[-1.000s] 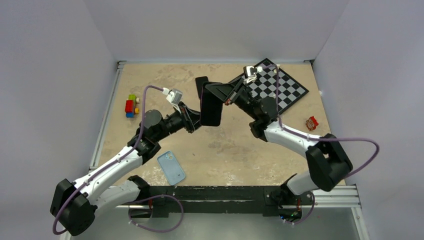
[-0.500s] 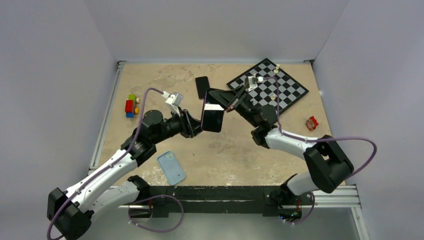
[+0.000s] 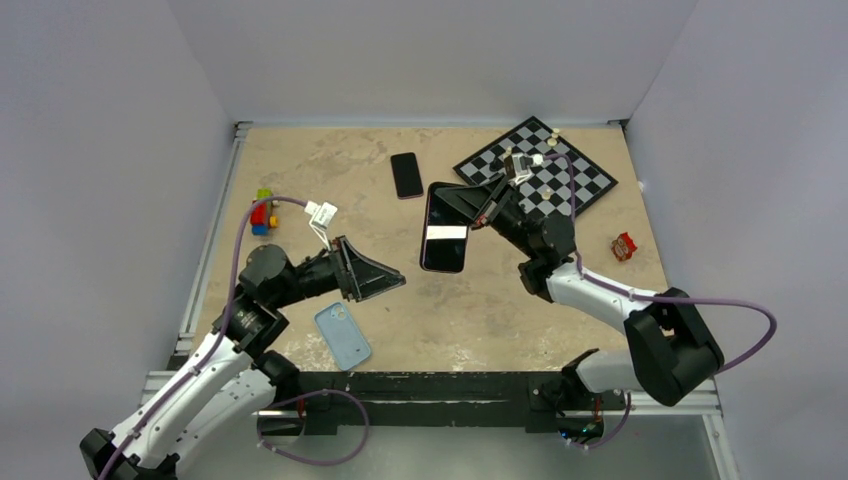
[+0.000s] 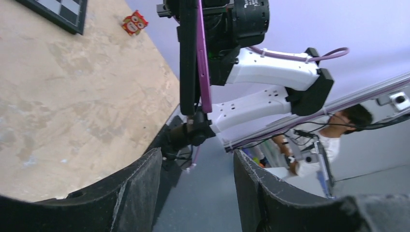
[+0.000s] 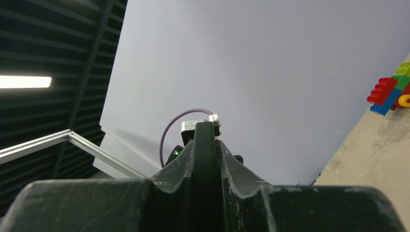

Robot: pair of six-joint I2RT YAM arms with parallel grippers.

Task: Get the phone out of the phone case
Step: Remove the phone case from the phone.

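My right gripper (image 3: 452,197) is shut on the top end of a dark phone (image 3: 445,240) and holds it above the middle of the table, screen up with a white glare band. In the right wrist view the phone's thin edge (image 5: 204,159) stands clamped between my fingers. In the left wrist view the phone (image 4: 192,58) shows edge-on, black with a purple-pink rim. My left gripper (image 3: 392,283) is open and empty, to the left of the phone and apart from it. A light blue phone case (image 3: 343,335) lies flat near the front edge, below my left gripper.
A second black phone (image 3: 406,174) lies at the back centre. A chessboard (image 3: 560,175) with a pawn sits at the back right, a red owl toy (image 3: 624,245) at the right, and Lego bricks (image 3: 262,212) at the left.
My left gripper let go of the phone's lower end, opened and pulled back down-left. My right gripper kept the phone, moved it slightly right and tilted it flatter.
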